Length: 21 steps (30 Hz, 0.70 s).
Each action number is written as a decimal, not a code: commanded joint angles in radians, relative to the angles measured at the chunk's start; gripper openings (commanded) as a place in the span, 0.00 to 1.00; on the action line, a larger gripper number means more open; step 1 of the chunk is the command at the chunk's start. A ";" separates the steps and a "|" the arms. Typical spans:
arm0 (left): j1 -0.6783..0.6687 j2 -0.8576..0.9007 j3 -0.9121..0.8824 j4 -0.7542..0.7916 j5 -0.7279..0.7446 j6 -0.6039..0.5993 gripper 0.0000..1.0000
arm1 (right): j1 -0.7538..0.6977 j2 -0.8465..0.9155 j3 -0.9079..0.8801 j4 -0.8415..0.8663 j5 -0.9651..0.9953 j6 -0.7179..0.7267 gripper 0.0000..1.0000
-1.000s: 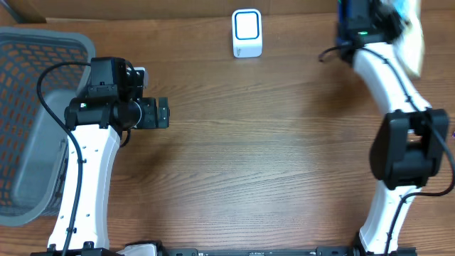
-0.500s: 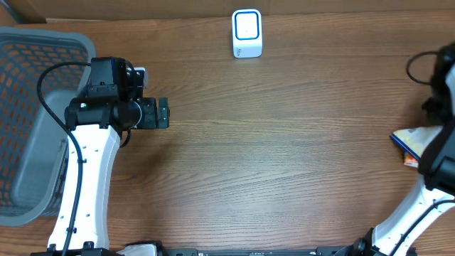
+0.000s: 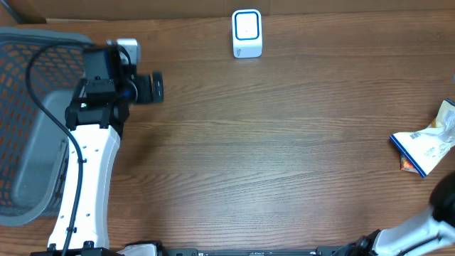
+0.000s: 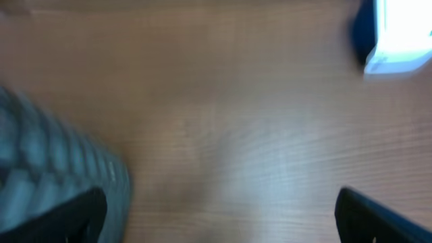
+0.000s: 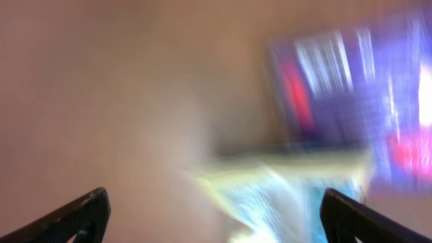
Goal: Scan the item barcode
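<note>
left claw [image 4: 219, 214] spread wide, empty, shifted toward back edge | right claw [image 5: 212, 217] spread, apparently empty (blurred) | packet [image 3: 425, 146] now on table [image 3: 284, 142]

Wooden table [image 3: 284, 163] right across the frame. Upper centre, a white scanner [image 3: 247, 32] with a blue-ringed face sits near the back edge. Far right, a crumpled blue-and-white packet [image 3: 425, 146] lies on the table, an orange item under it. Over on the left, the left arm [image 3: 89, 163] reaches up beside a grey mesh basket [image 3: 28, 85], fingers [image 3: 155, 89] pointing right above bare wood.
</note>
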 commanded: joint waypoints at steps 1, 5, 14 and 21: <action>0.005 -0.014 0.017 0.168 -0.037 0.102 1.00 | 0.053 -0.263 0.105 0.161 -0.172 -0.069 1.00; 0.006 -0.036 0.077 0.380 -0.128 0.195 1.00 | 0.081 -0.435 0.118 0.311 -0.176 -0.069 1.00; -0.026 -0.270 0.232 0.167 -0.330 0.500 1.00 | 0.186 -0.768 0.015 0.257 -0.188 -0.069 1.00; -0.008 -0.615 0.094 0.120 -0.110 0.449 1.00 | 0.419 -1.039 -0.439 0.492 -0.184 -0.069 1.00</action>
